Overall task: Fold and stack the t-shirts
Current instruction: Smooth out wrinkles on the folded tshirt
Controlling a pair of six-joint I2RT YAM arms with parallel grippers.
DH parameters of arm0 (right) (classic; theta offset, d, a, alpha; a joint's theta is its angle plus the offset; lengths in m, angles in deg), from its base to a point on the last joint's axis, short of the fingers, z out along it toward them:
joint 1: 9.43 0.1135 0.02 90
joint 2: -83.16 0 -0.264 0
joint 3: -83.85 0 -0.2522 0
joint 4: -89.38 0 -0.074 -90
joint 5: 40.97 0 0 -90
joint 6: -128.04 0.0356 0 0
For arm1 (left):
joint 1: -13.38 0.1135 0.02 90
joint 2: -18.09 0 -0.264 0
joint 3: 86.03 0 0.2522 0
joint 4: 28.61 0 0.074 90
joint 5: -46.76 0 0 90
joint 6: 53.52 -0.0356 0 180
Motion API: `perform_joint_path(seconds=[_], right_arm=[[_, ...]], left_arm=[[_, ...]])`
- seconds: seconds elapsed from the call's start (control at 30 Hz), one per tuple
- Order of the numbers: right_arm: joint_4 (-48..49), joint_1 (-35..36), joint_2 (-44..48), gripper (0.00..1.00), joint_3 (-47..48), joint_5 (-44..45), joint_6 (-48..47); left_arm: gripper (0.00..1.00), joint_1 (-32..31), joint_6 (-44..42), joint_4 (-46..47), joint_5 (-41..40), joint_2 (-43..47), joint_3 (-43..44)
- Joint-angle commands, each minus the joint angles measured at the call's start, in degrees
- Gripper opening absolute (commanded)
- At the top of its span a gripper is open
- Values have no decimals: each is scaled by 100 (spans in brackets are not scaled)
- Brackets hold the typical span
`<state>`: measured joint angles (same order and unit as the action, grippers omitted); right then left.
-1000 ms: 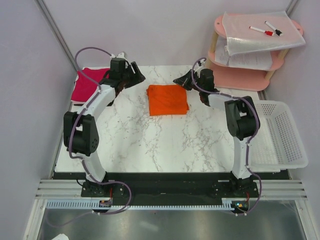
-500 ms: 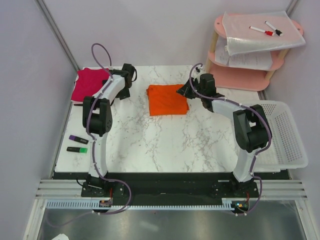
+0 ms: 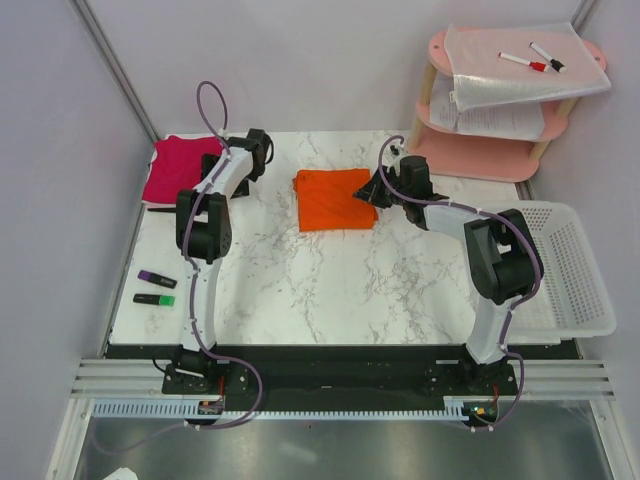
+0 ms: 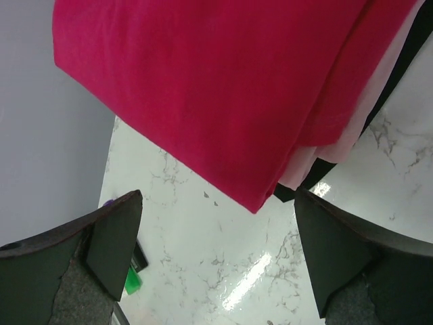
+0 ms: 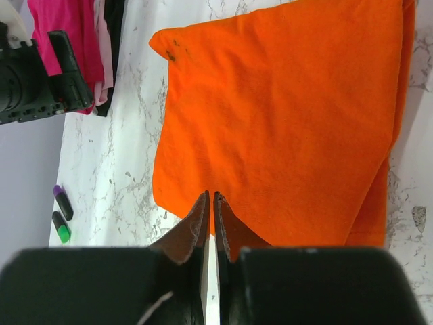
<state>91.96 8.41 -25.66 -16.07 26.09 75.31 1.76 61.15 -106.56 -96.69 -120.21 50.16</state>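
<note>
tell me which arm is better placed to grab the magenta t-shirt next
Left, most likely. The left gripper is wide open right beside the folded magenta t-shirt, while the right gripper, jaws nearly closed, sits at the orange t-shirt, farther away.

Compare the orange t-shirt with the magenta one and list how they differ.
The orange t-shirt lies mid-table toward the far edge; the magenta t-shirt sits at the far left corner. The orange t-shirt rests straight on the marble table, while the magenta t-shirt lies on pale pink and black layers. Both are plain and folded flat.
</note>
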Motion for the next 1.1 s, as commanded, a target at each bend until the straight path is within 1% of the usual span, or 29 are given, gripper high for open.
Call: perform_joint_path(seconds=[0.0, 0.2, 0.33, 0.43, 0.5, 0.63, 0.83, 0.93, 0.97, 1.03, 1.07], right_arm=[[423, -62, -78, 11, -14, -255, 104], [554, -71, -192, 11, -14, -369, 227], [634, -88, -298, 11, -14, -422, 306], [739, -88, -403, 11, -6, -474, 403], [861, -80, -518, 11, -6, -518, 525], [1073, -88, -650, 11, -5, -668, 692], [1152, -132, -694, 11, -6, -738, 746], [1144, -159, -659, 11, -23, -756, 755], [1152, -159, -641, 11, -23, -765, 763], [1161, -159, -632, 11, -41, -791, 781], [1170, -159, -623, 11, -49, -791, 807]], left_arm=[[100, 63, -497, 204, -210, -302, 263], [100, 72, -787, 626, 1, -417, 360], [100, 72, -920, 697, 211, -373, 413], [100, 28, -805, 819, 273, -128, 89], [100, 28, -989, 1125, 335, -48, -174], [100, 37, -1139, 1136, 248, -354, 8], [98, 194, -1087, 1057, 327, -610, 123], [90, 396, -964, 917, 335, -646, 132], [78, 458, -946, 821, 370, -637, 132], [63, 624, -841, 723, 476, -628, 149], [35, 669, -823, 662, 572, -602, 158]])
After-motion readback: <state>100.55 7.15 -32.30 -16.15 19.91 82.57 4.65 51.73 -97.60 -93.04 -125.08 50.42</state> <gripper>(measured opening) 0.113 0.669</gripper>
